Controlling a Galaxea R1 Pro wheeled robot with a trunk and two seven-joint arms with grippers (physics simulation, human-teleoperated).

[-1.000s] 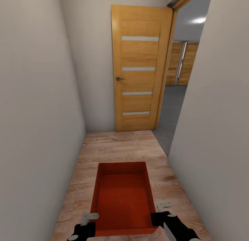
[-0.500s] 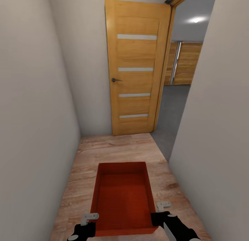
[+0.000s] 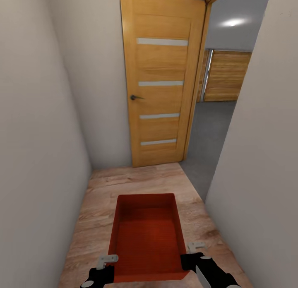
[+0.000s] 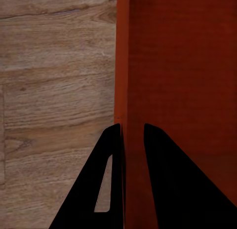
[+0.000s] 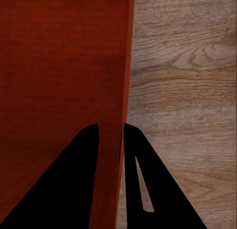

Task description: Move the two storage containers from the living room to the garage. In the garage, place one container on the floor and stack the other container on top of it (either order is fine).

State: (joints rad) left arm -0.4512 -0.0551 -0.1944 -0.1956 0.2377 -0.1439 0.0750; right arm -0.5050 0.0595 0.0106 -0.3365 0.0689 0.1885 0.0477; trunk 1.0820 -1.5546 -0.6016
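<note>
One orange-red storage container (image 3: 147,238) hangs level in front of me above light wood planks, held by both arms. My left gripper (image 3: 108,261) is shut on its left side wall (image 4: 129,66), one finger inside and one outside. My right gripper (image 3: 191,250) is shut on the right side wall (image 5: 111,66) in the same way. The ribbed bottom (image 5: 54,61) is bare. Past an open doorway ahead on the right lies the garage with its dark grey floor (image 3: 209,135).
I am in a narrow corridor between a pale wall on the left (image 3: 37,155) and another on the right (image 3: 256,176). A wooden door with glass strips (image 3: 161,81) stands open against the end wall. Wooden panels (image 3: 225,77) line the garage's far side.
The whole view has shifted: the camera has come closer to the door and doorway. The container and both grippers keep the same place in the picture.
</note>
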